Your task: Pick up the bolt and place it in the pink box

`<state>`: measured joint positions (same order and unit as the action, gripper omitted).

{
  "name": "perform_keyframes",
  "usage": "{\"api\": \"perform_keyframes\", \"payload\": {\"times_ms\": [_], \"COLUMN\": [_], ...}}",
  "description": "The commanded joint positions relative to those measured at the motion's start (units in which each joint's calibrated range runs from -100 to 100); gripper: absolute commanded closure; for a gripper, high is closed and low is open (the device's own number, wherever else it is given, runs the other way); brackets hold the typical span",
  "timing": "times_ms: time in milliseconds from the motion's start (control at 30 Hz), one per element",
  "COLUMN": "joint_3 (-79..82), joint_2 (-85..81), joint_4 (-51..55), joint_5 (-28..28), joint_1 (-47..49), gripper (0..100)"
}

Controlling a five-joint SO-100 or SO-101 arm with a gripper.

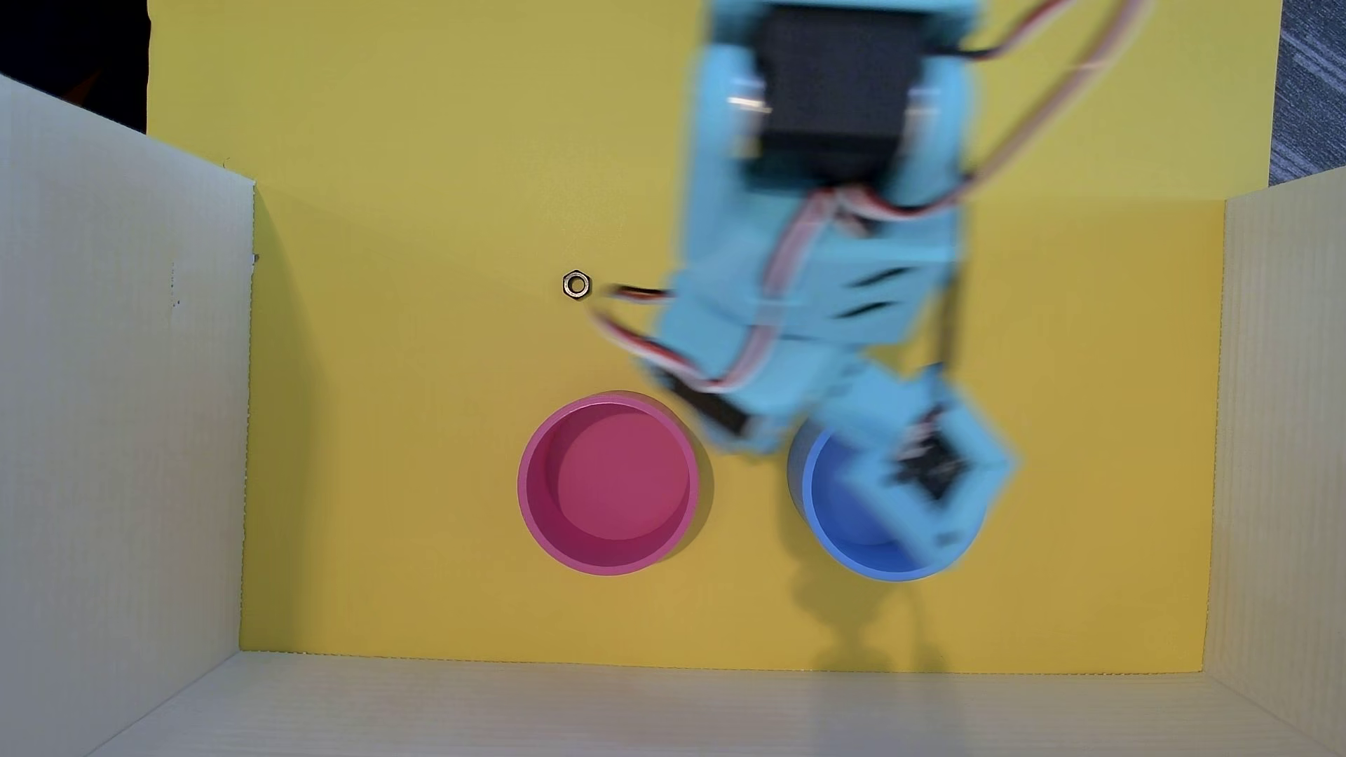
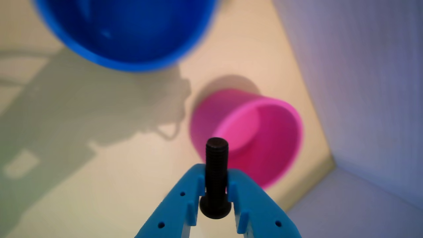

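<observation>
Black bolt [image 2: 216,172] pinched in my gripper [image 2: 215,188], shank pointing forward. Arm blurred above blue cup [image 1: 867,553]; pink box [image 1: 608,560] alongside, empty. Nut [image 1: 576,284] ignored.

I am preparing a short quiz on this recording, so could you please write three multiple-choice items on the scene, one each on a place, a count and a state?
1. In the overhead view, where does the nut lie?
A. inside the pink box
B. on the yellow floor, away from both cups
C. inside the blue cup

2. How many round cups stand on the floor?
A. one
B. two
C. three

3. What is the gripper doing?
A. hanging open and empty
B. gripping the nut
C. clamping the bolt

Answers:
1. B, bare yellow surrounds it.
2. B, the pink box and the blue cup.
3. C, the bolt sits between its fingers in the wrist view.
</observation>
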<state>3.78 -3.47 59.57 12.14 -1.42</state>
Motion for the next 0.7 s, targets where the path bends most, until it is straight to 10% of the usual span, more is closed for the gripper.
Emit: {"api": "perform_keyframes", "payload": {"times_ms": [0,667], "joint_3": [-2.83,-1.93], "joint_2": [-3.01,-0.99], "joint_4": [-4.79,-12.6], "joint_5": [-2.32,-7.01], "joint_1": [-2.48,-3.88], "gripper": [99,99]}}
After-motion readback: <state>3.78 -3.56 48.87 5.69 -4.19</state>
